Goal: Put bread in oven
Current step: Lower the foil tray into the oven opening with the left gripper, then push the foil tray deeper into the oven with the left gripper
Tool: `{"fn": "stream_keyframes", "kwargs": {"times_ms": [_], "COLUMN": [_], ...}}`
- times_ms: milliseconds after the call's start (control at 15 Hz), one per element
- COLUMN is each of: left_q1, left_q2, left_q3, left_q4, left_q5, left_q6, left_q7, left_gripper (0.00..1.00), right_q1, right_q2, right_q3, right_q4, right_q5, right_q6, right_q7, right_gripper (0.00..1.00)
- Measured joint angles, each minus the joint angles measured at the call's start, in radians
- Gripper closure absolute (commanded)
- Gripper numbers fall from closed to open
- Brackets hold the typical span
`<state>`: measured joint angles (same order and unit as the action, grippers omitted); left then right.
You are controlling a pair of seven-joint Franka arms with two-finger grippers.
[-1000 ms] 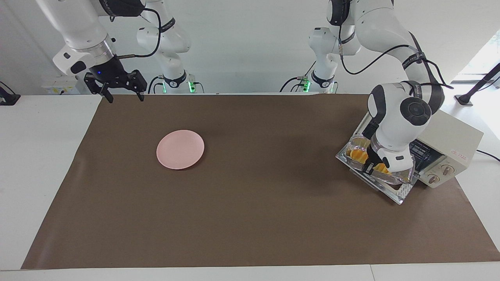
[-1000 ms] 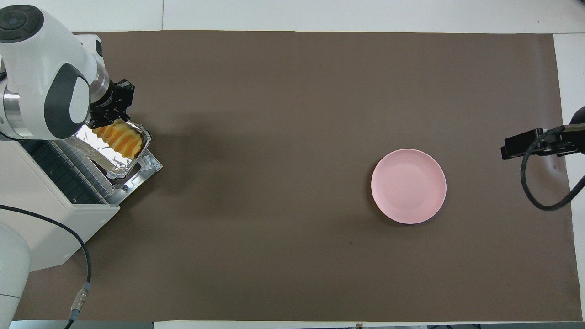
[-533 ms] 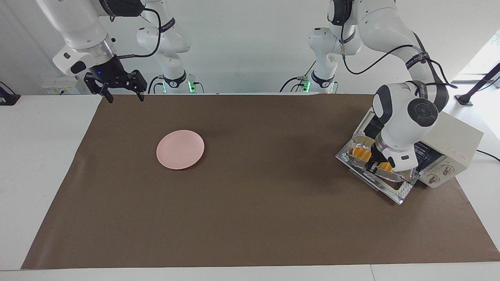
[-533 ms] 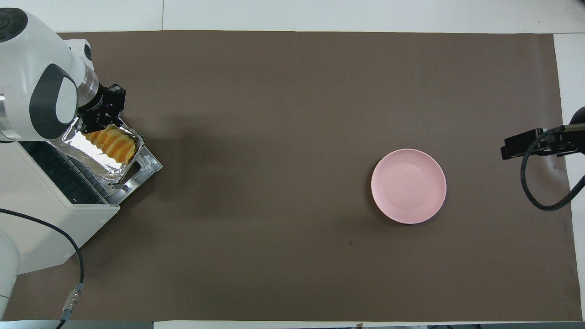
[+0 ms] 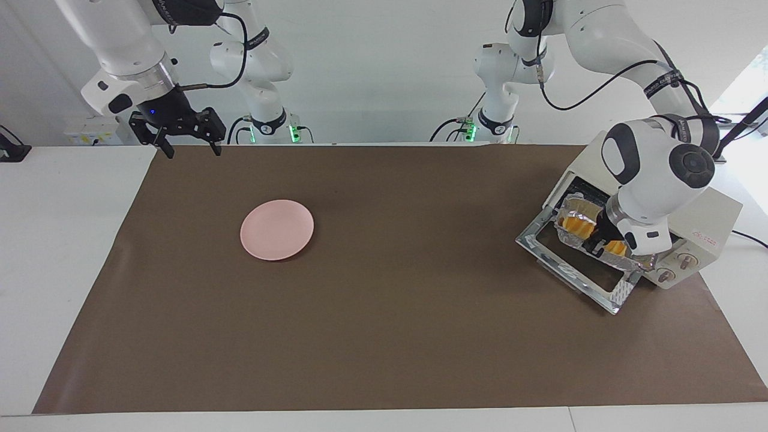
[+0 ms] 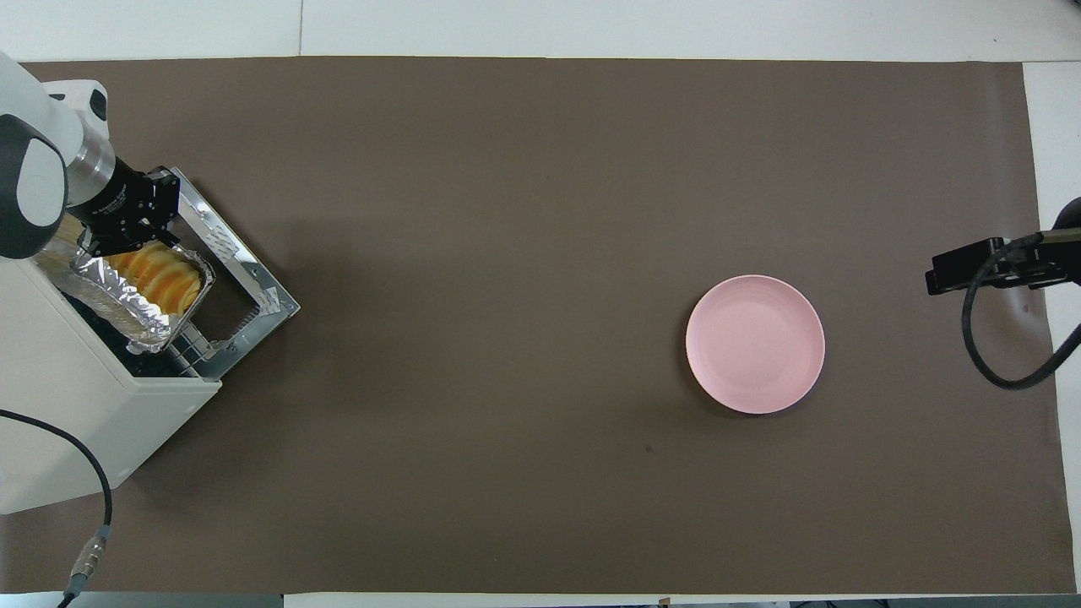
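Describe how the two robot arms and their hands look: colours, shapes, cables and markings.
Both arms are glossy white, built of rounded segments with dark grey round caps at the joints. Black cables run along them, held by black bands with white lettering. The bases show green lights. The right hand is black with two fingers, below a metal ring, and shows a small blue light. The left hand is black too.

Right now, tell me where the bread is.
The bread lies in the foil tray at the oven mouth, over the open door, at the left arm's end of the table, with the left gripper shut on the tray's rim.
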<state>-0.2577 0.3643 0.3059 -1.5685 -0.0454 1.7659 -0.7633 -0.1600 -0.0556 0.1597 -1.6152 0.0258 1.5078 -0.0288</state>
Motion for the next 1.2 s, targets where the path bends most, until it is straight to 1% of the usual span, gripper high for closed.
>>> {"fn": "stream_keyframes", "kwargs": {"times_ms": [333, 733, 1200], "left_q1": [0.038, 0.039, 0.038], "left_q2": [-0.019, -0.039, -0.050], "left_q3": [0.000, -0.004, -0.007], "left_q4": [-0.028, -0.079, -0.098], "left_q5": [-0.001, -0.002, -0.002], "left_q6": [-0.014, -0.015, -0.015], "left_q7": [0.125, 0.223, 0.232], "left_gripper": [1.00, 1.00, 1.00], "right_q1": [0.000, 0.000, 0.000], "right_q2": [0.000, 0.000, 0.000], "right_q3": [0.000, 0.000, 0.000], "right_q4": [0.000, 0.000, 0.000], "right_q5": [0.000, 0.000, 0.000], "right_q6": [0.000, 0.000, 0.000], "right_q7": [0.000, 0.000, 0.000], "right_gripper": [0.00, 0.00, 0.00]}}
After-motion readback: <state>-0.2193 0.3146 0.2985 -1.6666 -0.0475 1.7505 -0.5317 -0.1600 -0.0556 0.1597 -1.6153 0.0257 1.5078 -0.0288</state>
